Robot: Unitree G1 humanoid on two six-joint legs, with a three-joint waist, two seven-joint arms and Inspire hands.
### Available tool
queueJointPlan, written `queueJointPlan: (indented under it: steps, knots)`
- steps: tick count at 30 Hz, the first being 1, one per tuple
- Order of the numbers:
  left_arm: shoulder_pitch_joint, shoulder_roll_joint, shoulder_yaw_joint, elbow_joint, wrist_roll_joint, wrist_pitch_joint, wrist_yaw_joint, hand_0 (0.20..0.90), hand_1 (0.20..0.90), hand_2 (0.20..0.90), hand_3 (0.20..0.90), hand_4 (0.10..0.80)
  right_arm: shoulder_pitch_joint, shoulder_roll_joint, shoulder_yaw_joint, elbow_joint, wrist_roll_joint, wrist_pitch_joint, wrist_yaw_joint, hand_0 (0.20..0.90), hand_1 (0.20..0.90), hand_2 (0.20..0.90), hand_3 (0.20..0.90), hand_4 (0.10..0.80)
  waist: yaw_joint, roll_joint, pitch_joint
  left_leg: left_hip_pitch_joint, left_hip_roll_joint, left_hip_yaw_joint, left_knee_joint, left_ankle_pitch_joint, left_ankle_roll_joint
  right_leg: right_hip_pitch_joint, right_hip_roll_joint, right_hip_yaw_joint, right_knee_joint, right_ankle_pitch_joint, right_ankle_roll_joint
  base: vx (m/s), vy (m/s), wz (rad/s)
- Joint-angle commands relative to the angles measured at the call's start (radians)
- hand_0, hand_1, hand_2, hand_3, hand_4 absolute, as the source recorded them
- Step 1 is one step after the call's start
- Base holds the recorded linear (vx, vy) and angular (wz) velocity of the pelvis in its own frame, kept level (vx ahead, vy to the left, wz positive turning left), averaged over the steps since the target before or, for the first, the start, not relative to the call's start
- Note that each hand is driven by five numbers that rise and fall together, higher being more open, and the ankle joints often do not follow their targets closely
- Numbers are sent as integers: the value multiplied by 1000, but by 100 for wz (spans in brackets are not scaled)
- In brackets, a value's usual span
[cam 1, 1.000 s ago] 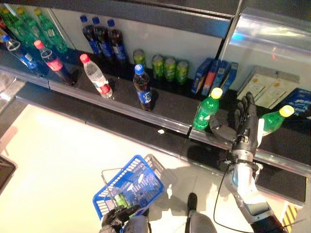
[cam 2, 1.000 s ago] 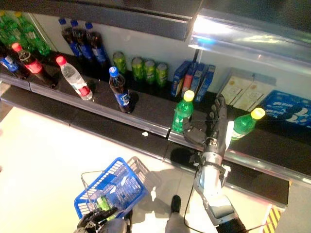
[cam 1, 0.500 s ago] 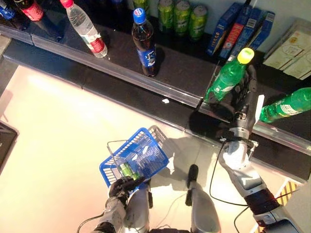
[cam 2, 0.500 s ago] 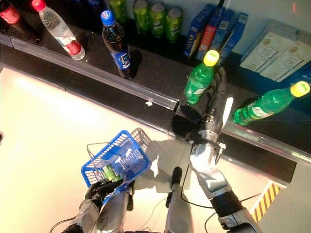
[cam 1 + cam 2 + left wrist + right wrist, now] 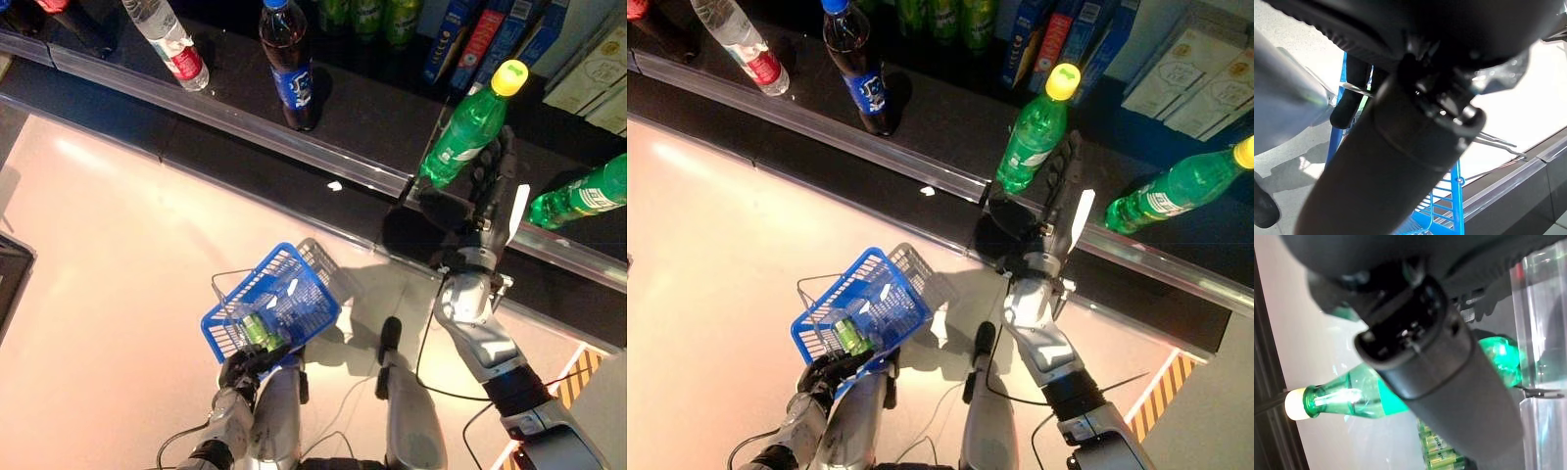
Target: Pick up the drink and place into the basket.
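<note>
A green drink bottle (image 5: pixel 458 142) with a yellow cap stands at the front of the dark shelf (image 5: pixel 362 117). My right hand (image 5: pixel 492 181) is open, its fingers straight and upright close against the bottle's right side. In the right wrist view the same bottle (image 5: pixel 1347 394) shows just past the hand's dark bulk. My left hand (image 5: pixel 245 367) is shut on the wire handle of the blue basket (image 5: pixel 294 279), held low over the floor. A green can (image 5: pixel 850 336) lies inside the basket.
A second green bottle (image 5: pixel 580 196) leans on the shelf right of my right hand. A dark cola bottle (image 5: pixel 290 69) and a water bottle (image 5: pixel 168 34) stand further left. Blue boxes (image 5: pixel 480 39) line the back. A clear rail (image 5: pixel 294 147) edges the shelf front.
The camera has tipped down, so the shelf sits higher in view. My right hand has come in from the right to the green bottle's side. The left hand keeps holding the basket.
</note>
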Motion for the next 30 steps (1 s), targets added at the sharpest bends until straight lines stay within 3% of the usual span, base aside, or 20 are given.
queueJointPlan:
  steps: [1, 23, 24, 25, 26, 30]
  knots:
    - [78, 34, -17, -68, -13, -62, 5, 300, 300, 300, 200, 100, -124, -24, -61, -104, -48, -67, -51, 900, 900, 900, 900, 800, 16, 4, -13, -63, -21, -83, 102, -27, 28, -11, -45, -4, 159, -106, -1, 8, 36, 0]
    - [77, 47, -47, -88, -15, -35, -11, 300, 300, 300, 200, 100, -379, -62, -113, 75, -1, -36, -137, 900, 900, 900, 900, 800, 76, 21, -13, -121, -46, -109, 151, -30, 44, -43, -56, -20, 183, -100, -7, 18, 7, 0]
    - [76, 49, -47, -90, -15, -33, -13, 300, 300, 300, 200, 100, -388, -66, -113, 86, -4, -33, -138, 658, 658, 658, 617, 517, 78, 22, -13, -122, -48, -111, 151, -30, 44, -43, -57, -21, 185, -101, -7, 0, 0, 0]
    - [76, 50, -47, -91, -16, -32, -14, 300, 300, 300, 200, 100, -394, -69, -115, 95, -5, -32, -139, 500, 500, 500, 433, 333, 81, 23, -13, -122, -49, -112, 151, -29, 45, -43, -57, -22, 185, -101, -8, 0, 0, 0]
    - [75, 52, -46, -91, -18, -31, -17, 300, 300, 300, 200, 100, -400, -74, -116, 107, -9, -30, -140, 300, 300, 300, 200, 100, 83, 23, -13, -123, -50, -113, 151, -29, 45, -42, -58, -24, 185, -101, -8, 0, 0, 0]
    - [81, 59, -43, -90, -13, -23, -32, 300, 300, 300, 200, 100, -425, -98, -120, 157, -2, -29, -137, 300, 300, 300, 200, 100, 93, 27, -13, -121, -55, -116, 154, -30, 48, -36, -62, -30, 187, -103, -8, 5, 0, 2]
